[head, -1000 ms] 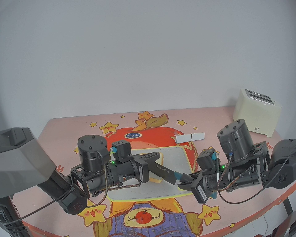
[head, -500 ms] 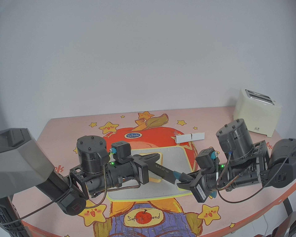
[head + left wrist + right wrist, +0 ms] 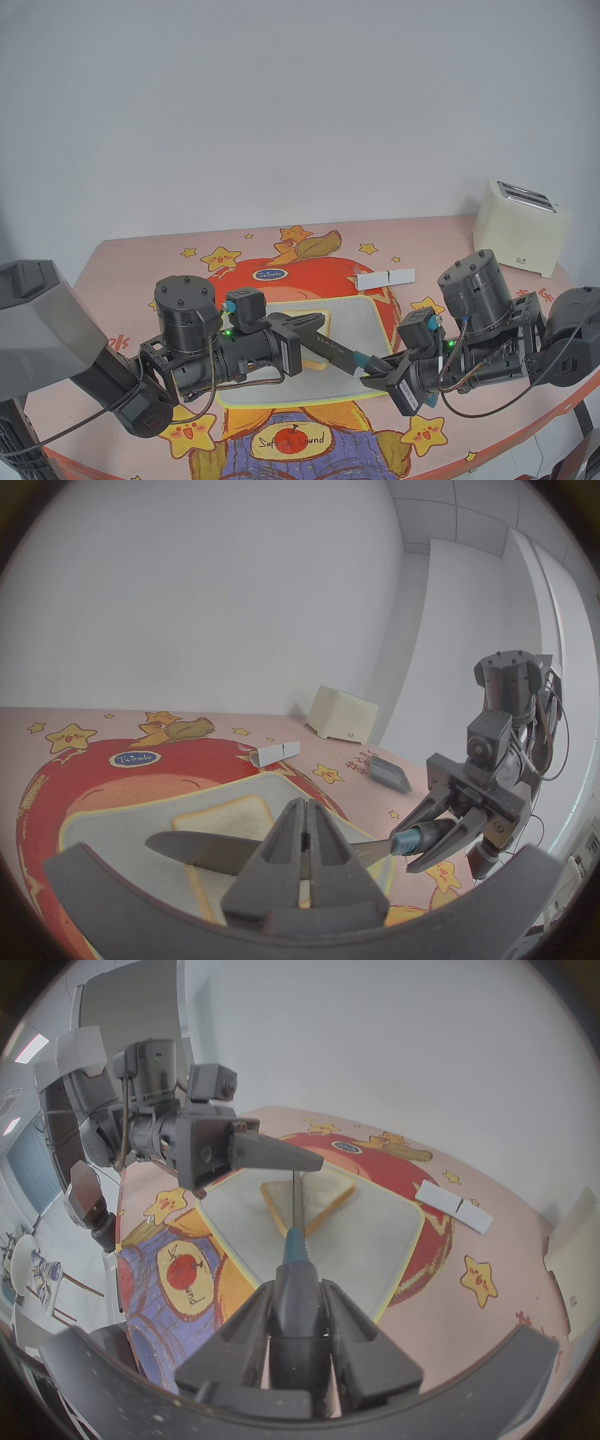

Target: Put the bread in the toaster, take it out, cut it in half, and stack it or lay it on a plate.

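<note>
A slice of bread [image 3: 314, 362] [image 3: 228, 817] [image 3: 315, 1192] lies on the white cutting board [image 3: 356, 315] [image 3: 375, 1235]. My right gripper [image 3: 375, 367] [image 3: 299, 1310] [image 3: 437, 833] is shut on the blue handle of a knife. Its blade [image 3: 325, 344] [image 3: 200, 850] [image 3: 296, 1207] lies across the slice, edge down. My left gripper [image 3: 309, 323] [image 3: 304, 836] [image 3: 281, 1155] is shut, with its tips over the bread and above the blade. I cannot tell whether they touch the slice. The cream toaster [image 3: 522, 228] [image 3: 340, 714] stands at the table's far right.
A folded white card [image 3: 384, 279] [image 3: 275, 754] [image 3: 453, 1207] lies just behind the board. A small dark flat object [image 3: 390, 774] rests on the table towards the toaster. The pink table's front edge [image 3: 500, 440] runs close below my right arm.
My right arm has sunk slightly, taking the knife with it. My left arm has edged a little to the left. The bread has stayed put.
</note>
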Available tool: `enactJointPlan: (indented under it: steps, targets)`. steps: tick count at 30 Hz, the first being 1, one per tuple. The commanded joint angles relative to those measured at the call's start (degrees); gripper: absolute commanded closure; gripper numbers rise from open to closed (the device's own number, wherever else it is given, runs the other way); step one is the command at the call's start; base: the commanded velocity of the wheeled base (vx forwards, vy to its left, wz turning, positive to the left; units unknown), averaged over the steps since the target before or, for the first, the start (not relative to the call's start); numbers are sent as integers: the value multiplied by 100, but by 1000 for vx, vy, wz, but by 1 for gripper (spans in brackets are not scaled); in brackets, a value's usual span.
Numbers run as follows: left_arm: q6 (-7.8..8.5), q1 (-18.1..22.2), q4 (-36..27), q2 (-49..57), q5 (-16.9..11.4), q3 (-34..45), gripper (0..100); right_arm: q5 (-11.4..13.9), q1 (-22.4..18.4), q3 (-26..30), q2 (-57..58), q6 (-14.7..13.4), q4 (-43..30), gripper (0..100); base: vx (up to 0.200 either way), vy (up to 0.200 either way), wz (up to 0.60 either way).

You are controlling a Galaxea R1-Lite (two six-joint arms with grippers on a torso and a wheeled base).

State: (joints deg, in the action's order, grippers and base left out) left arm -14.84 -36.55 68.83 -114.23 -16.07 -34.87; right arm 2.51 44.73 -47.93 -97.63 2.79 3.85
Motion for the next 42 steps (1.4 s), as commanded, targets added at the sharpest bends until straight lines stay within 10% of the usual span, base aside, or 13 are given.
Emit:
enactJointPlan:
  steps: [1, 42]
  targets:
    - [-2, -2, 17, 14, 7, 6, 100, 4, 1, 12, -1, 2, -42, 100, 0, 0, 0]
    - [7, -2, 34, 67, 7, 68, 100, 13, 10, 56, -80, -7, -42, 100, 0, 0, 0]
